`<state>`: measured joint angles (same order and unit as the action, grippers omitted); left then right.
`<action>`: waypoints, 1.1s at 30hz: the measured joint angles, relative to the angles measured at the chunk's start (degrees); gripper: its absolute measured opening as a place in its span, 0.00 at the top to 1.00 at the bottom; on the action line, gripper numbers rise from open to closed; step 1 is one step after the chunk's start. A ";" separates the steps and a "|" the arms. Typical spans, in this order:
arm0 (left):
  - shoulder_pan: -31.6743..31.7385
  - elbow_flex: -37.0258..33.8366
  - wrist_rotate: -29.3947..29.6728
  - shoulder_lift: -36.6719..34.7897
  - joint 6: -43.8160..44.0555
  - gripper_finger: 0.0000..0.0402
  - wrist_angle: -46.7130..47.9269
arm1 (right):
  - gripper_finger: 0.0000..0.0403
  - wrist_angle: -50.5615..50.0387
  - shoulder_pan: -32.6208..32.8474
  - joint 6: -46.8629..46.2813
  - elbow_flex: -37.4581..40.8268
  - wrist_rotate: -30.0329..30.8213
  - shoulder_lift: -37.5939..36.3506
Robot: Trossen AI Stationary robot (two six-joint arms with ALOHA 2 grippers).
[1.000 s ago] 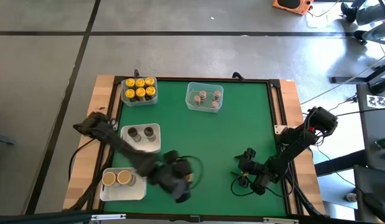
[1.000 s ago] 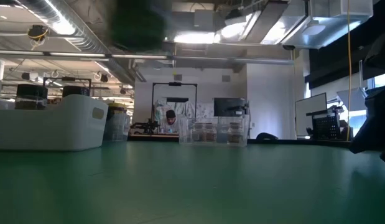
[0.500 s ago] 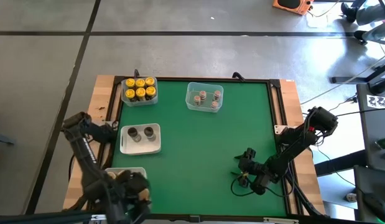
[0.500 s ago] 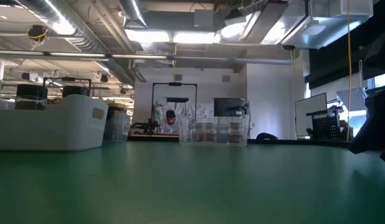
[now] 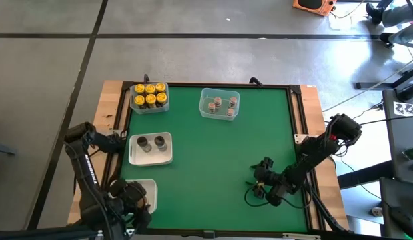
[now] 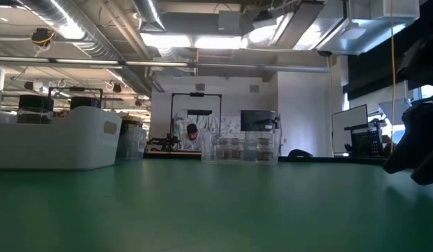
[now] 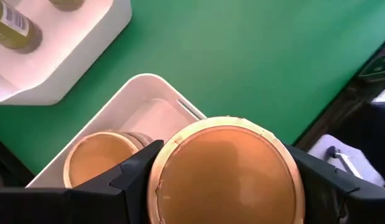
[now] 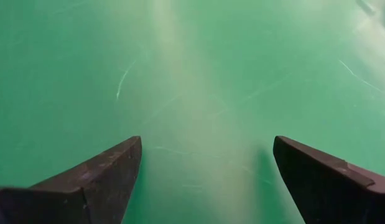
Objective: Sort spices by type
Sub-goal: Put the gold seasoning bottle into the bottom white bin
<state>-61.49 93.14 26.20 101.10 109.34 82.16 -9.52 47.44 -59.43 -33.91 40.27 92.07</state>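
My left gripper [image 7: 223, 177] is at the table's near left corner, shut on a spice jar with a wide tan lid [image 7: 224, 171], above a white tray [image 7: 148, 102]. In that tray stands another tan-lidded jar [image 7: 97, 160]. In the high view the arm hides the held jar and most of this tray [image 5: 149, 189]. My right gripper [image 5: 256, 190] stands open over bare green mat near the table's near right, with nothing between its fingers [image 8: 102, 180]. My left gripper has the tan-lidded jar between its two fingers [image 7: 137, 174], one on each side, at the rim of the lid [image 7: 164, 155]. The fingers come steeply from above. The jar is lifted clear above the white tray, its lid facing up.
A clear tub of yellow-lidded jars [image 5: 149, 95] sits at the far left and a clear tub of grey-pink-lidded jars [image 5: 219, 105] at the far middle. A white tray with two dark-lidded jars [image 5: 150, 143] lies mid-left. The mat's middle [image 5: 213, 160] is bare.
My left gripper has swung from the near middle of the table toward its left edge, rolling as it went, and now hangs over the near-left white tray with the tan-lidded jar still in its fingers. My right arm has kept still.
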 joint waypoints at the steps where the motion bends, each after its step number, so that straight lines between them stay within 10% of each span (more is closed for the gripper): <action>1: 0.00 -1.00 0.02 0.06 0.06 0.34 -0.53 | 0.10 0.00 0.01 0.45 0.00 0.01 0.00; 15: 0.72 -13.99 0.01 2.60 -1.20 0.33 -11.44 | 0.10 0.00 0.15 2.71 0.00 -0.85 -0.04; 33: 5.01 -13.22 -4.42 -3.39 -7.77 0.19 -10.89 | 0.10 1.05 0.15 2.72 0.00 -2.38 -0.04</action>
<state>-56.49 79.91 21.77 97.71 101.57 71.28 -8.47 47.59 -56.71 -33.91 37.89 92.03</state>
